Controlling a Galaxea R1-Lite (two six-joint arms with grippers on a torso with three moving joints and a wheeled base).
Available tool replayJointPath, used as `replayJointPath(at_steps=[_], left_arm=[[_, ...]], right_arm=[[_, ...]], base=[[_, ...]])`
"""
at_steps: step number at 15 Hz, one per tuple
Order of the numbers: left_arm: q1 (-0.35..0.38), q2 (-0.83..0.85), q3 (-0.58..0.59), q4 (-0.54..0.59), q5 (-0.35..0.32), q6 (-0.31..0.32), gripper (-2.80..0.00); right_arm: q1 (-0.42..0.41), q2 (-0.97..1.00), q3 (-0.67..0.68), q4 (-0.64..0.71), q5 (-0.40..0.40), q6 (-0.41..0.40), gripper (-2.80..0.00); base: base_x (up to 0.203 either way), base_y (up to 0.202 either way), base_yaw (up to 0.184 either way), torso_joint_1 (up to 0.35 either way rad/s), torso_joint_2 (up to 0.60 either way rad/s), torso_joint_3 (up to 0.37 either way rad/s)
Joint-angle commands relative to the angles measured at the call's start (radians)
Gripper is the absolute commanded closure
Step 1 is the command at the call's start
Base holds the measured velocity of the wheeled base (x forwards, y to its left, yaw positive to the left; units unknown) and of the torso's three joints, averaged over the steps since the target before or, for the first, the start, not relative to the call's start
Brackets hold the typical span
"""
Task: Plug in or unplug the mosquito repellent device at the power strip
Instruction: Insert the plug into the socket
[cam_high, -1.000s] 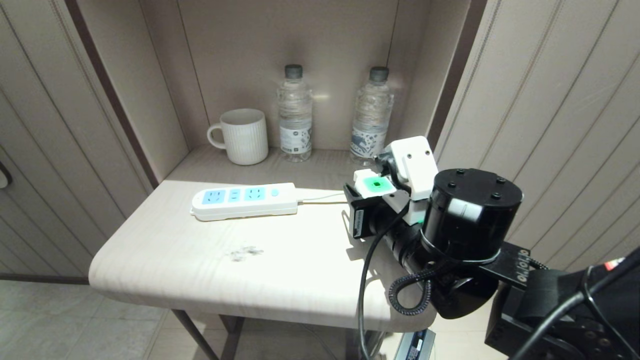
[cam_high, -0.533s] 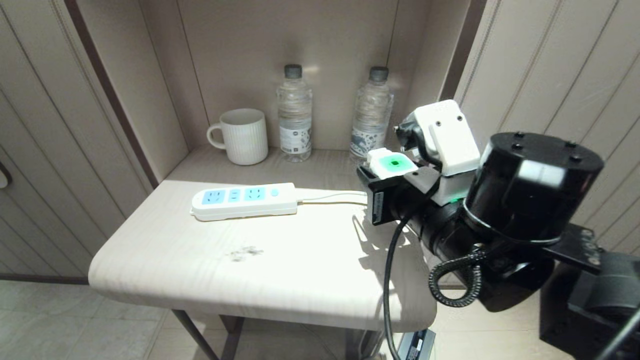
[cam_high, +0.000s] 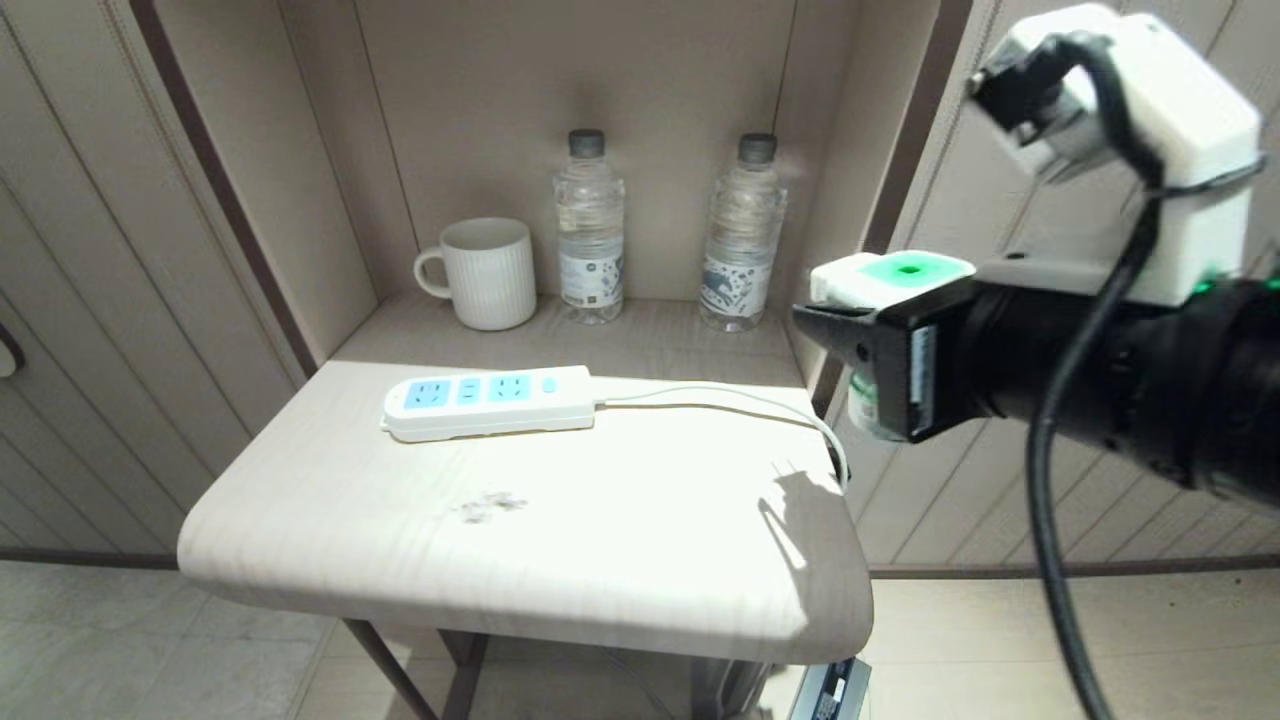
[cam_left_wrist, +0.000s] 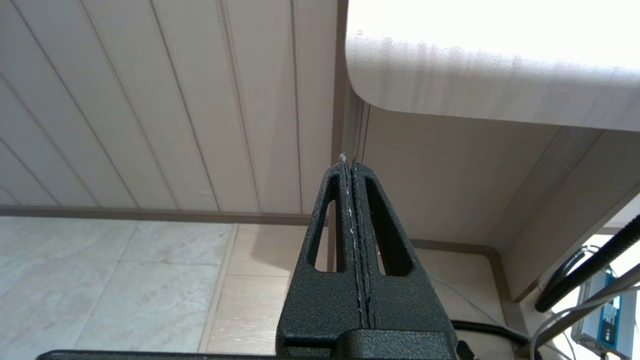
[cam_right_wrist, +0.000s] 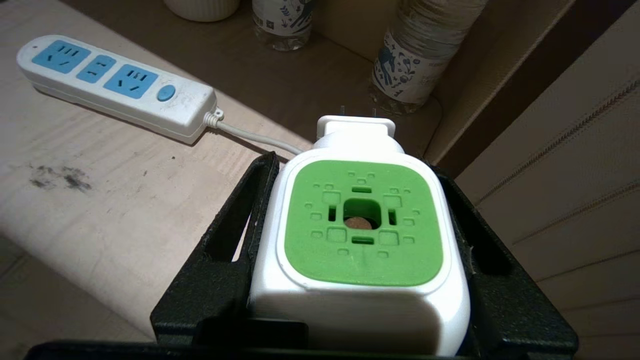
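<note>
The power strip is a white bar with three light-blue socket faces, lying flat at the back left of the table; the right wrist view shows the power strip with nothing plugged in. My right gripper is shut on the mosquito repellent device, white with a green top, held in the air past the table's right edge. In the right wrist view the black fingers clamp the device on both sides, its prongs pointing away from the wrist. My left gripper is shut, parked low beside the table.
A white ribbed mug and two clear water bottles stand in the alcove behind the strip. The strip's white cord runs right and drops over the table edge. Panelled walls close in on both sides.
My right arm has lifted and swung to the right with the device, from over the table's right part to beyond its right edge. The power strip has stayed put.
</note>
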Motion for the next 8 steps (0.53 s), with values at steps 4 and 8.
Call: replayJointPath(at_steps=[4, 8], left_arm=[[0.0, 0.001, 0.0, 0.0, 0.0, 0.0, 0.0], [0.0, 0.001, 0.0, 0.0, 0.0, 0.0, 0.0]], right_arm=[[0.023, -0.01, -0.359, 0.646, 0.062, 0.121, 0.0], [0.01, 0.119, -0.703, 1.155, 0.214, 0.299, 0.0]], base=[[0.0, 0.0, 0.0, 0.0, 0.0, 0.0], [0.0, 0.0, 0.0, 0.0, 0.0, 0.0]])
